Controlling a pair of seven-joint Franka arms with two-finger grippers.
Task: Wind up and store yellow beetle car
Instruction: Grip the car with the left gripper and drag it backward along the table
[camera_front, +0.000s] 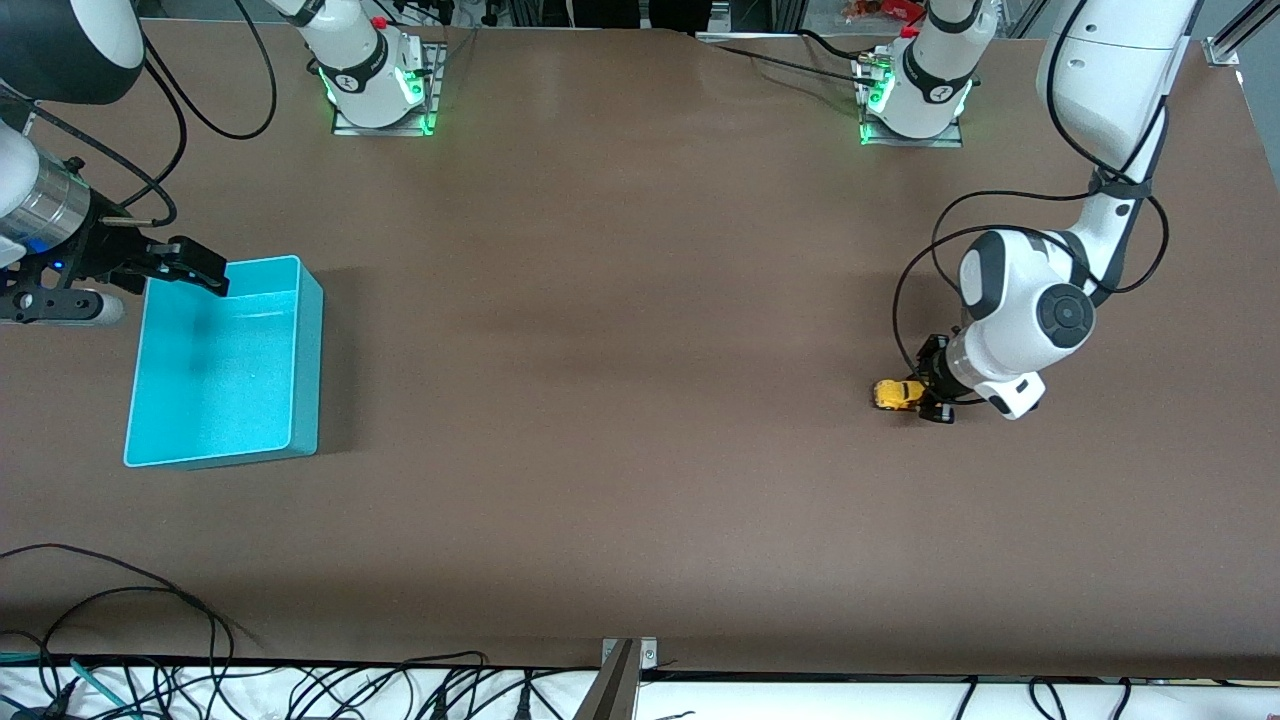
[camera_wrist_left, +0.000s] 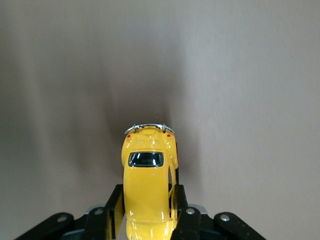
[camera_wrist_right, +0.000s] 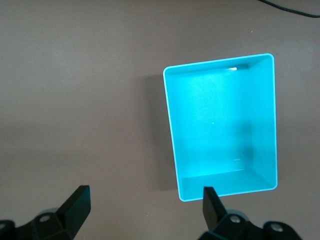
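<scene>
The yellow beetle car (camera_front: 896, 394) is low at the table toward the left arm's end. My left gripper (camera_front: 926, 399) is shut on it. In the left wrist view the black fingers (camera_wrist_left: 114, 207) press both sides of the yellow beetle car (camera_wrist_left: 148, 180), whose chrome bumper points away from the left gripper (camera_wrist_left: 148, 206). I cannot tell whether its wheels touch the table. My right gripper (camera_front: 190, 268) hangs open over the rim of the teal bin (camera_front: 225, 365) and waits. In the right wrist view nothing lies between the fingers of the right gripper (camera_wrist_right: 145, 205).
The teal bin (camera_wrist_right: 220, 125) stands toward the right arm's end of the table and holds nothing. Brown tabletop (camera_front: 620, 350) stretches between bin and car. Loose cables (camera_front: 150, 640) lie along the table edge nearest the front camera.
</scene>
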